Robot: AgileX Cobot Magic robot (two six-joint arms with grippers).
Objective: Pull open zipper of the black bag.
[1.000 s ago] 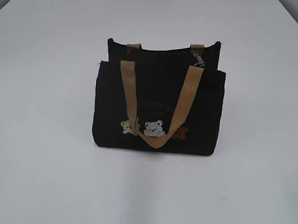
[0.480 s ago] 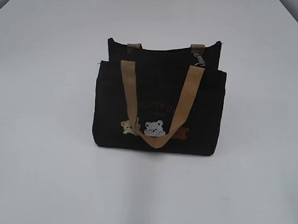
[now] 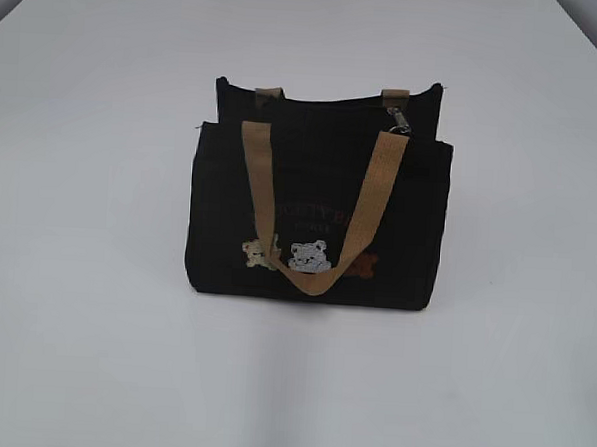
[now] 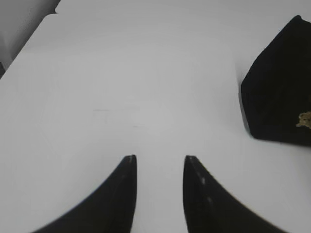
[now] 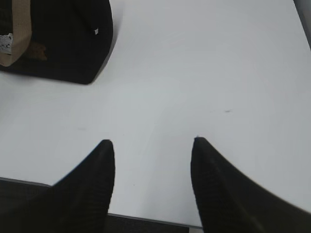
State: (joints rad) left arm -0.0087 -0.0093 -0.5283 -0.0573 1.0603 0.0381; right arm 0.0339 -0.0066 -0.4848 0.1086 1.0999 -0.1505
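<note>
My left gripper (image 4: 159, 158) has its 2 dark curved fingers parted with a narrow gap and nothing between them, hanging over bare white table (image 4: 121, 87). My right gripper (image 5: 153, 141) stands wider apart, also empty, near the table's front edge. Neither touches anything. Outward from the left fingers, the small black fabric bag (image 3: 317, 209) with tan webbing handles shows only as a dark corner at the right of my left wrist view, well apart from the tips; in my right wrist view its lower corner sits at the upper left, likewise well apart. From the exterior view the bag stands upright in the middle of the table, with small bear patches on its front. The dark zipper (image 3: 325, 101) runs along the top opening, and its small silver metal pull (image 3: 398, 119) rests near the right end; the zipper looks closed, though I cannot be sure. I judge this the approach step, with nothing grasped yet. Next I should likely steady the bag with 1 gripper and pinch the silver pull with the other.
</note>
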